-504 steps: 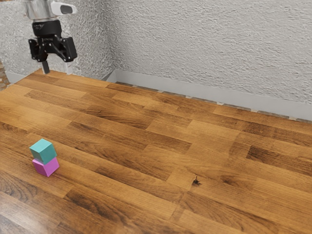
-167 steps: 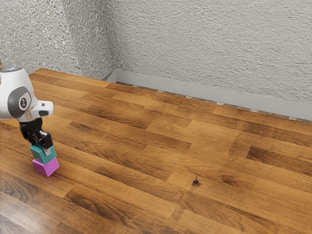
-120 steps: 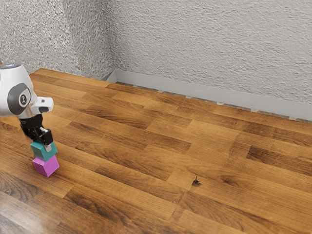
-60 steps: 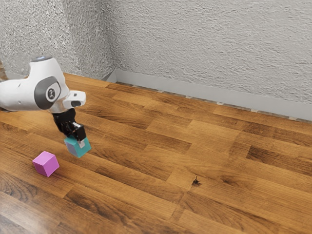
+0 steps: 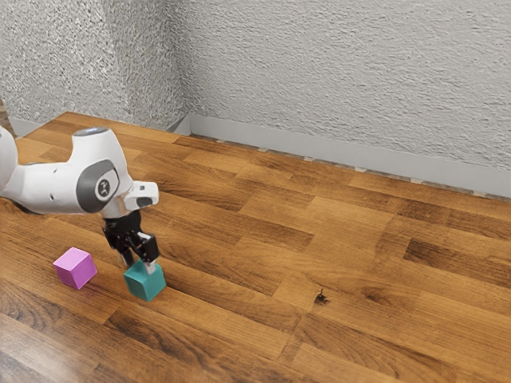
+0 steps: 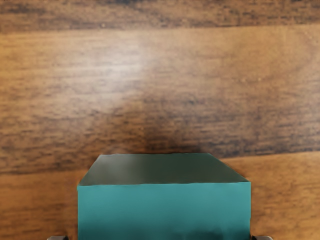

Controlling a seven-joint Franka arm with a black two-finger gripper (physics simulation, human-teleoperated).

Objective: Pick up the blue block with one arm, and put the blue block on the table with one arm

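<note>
My gripper [image 5: 139, 263] is low over the table in the exterior view, open around the upper part of the teal-blue block [image 5: 145, 282]. One finger stands a little off the block's side. The block sits flat on the wooden table [image 5: 263, 263], apart from the magenta block [image 5: 76, 268]. From the wrist camera, the blue block [image 6: 164, 210] lies between the tips of my gripper [image 6: 160, 238], with a narrow strip of wood showing between it and one tip.
The magenta block rests on the table toward the exterior view's left, a short way from the blue one. A small dark mark [image 5: 321, 297] lies on the wood farther to the exterior view's right. A textured wall [image 5: 335, 80] rises behind the table.
The blue block was lifted off the magenta one, carried toward the exterior view's right and lowered to the table. My fingers have since opened from it. The magenta block stayed put.
</note>
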